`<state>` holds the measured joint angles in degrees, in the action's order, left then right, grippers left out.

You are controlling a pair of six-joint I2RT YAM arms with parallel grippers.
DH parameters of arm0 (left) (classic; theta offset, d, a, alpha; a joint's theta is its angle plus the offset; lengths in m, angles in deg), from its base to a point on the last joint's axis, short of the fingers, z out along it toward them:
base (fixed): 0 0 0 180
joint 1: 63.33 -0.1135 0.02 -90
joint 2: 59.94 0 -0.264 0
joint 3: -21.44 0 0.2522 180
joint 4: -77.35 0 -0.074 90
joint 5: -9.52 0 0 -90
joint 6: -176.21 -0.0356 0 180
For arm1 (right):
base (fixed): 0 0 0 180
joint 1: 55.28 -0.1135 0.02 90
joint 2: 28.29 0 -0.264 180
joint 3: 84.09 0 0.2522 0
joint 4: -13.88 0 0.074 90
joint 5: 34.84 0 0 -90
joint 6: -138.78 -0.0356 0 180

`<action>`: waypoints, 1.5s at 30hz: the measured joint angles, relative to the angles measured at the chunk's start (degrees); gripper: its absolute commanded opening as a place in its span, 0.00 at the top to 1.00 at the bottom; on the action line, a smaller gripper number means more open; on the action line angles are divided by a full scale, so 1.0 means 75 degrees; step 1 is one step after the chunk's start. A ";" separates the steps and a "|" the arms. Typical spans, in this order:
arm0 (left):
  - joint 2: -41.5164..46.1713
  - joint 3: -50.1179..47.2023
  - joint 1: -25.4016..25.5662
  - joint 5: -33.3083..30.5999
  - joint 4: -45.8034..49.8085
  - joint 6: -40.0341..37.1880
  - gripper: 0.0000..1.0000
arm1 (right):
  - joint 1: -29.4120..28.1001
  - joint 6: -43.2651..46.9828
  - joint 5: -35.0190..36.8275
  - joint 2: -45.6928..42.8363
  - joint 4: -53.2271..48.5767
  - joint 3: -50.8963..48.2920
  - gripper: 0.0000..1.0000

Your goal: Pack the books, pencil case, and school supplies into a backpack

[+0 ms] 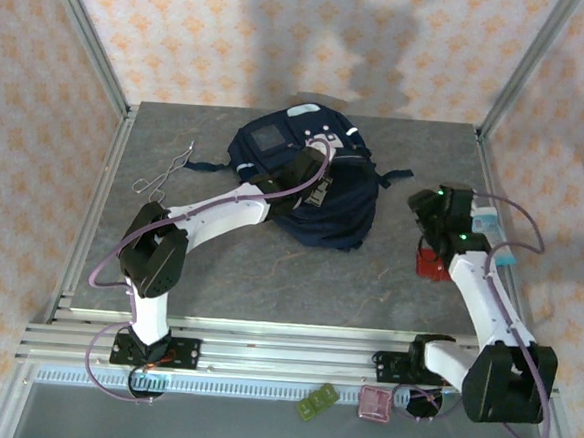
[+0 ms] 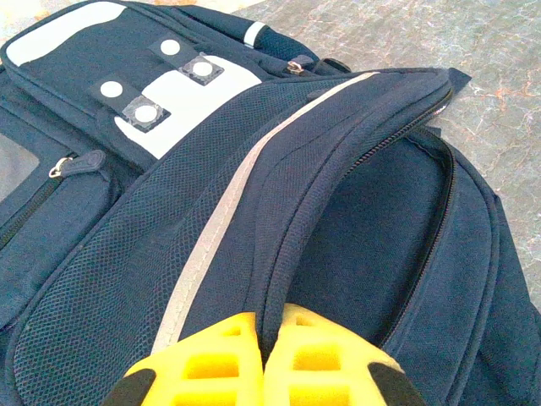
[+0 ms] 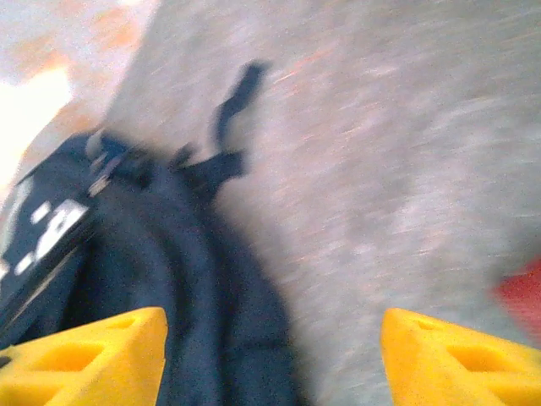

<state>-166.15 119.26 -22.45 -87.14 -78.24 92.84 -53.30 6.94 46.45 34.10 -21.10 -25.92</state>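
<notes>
One backpack [image 2: 127, 254] fold tight in the left hand [image 2: 269, 359]

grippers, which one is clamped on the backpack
The left gripper: its jaws are shut on a flap of the backpack, while the right gripper stands open with nothing between.

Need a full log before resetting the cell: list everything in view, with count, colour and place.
backpack: one, navy with pale stripes, far centre of table, one compartment unzipped
wire: one, thin grey, bent, far left of table
red item: one, red, flat, right side of table beside the right arm
packet: one, pale blue and white, right edge of table, partly hidden
green piece: one, green, near ledge in front of the rail
pink piece: one, pink, beside the green piece
table: one, grey
left tool: one, yellow fingers, shut on backpack flap
right tool: one, yellow fingers, open, right of backpack
</notes>
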 measured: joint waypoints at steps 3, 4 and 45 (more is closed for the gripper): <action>0.0000 -0.0003 0.0000 0.0035 0.0000 0.0003 1.00 | 0.1090 0.0289 0.0061 -0.0026 -0.0414 -0.0472 0.26; 0.0000 -0.0003 0.0000 0.0038 -0.0003 0.0003 1.00 | 0.1445 0.0353 0.0006 -0.0006 -0.0428 -0.0723 0.26; 0.0000 -0.0023 0.0000 0.0093 -0.0023 0.0140 1.00 | 0.2328 0.1460 -0.1285 0.3456 0.1166 -0.0015 0.51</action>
<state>-166.15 119.08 -22.45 -86.44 -78.41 93.89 -35.83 17.89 36.81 60.02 -12.35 -26.03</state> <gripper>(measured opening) 0.054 0.502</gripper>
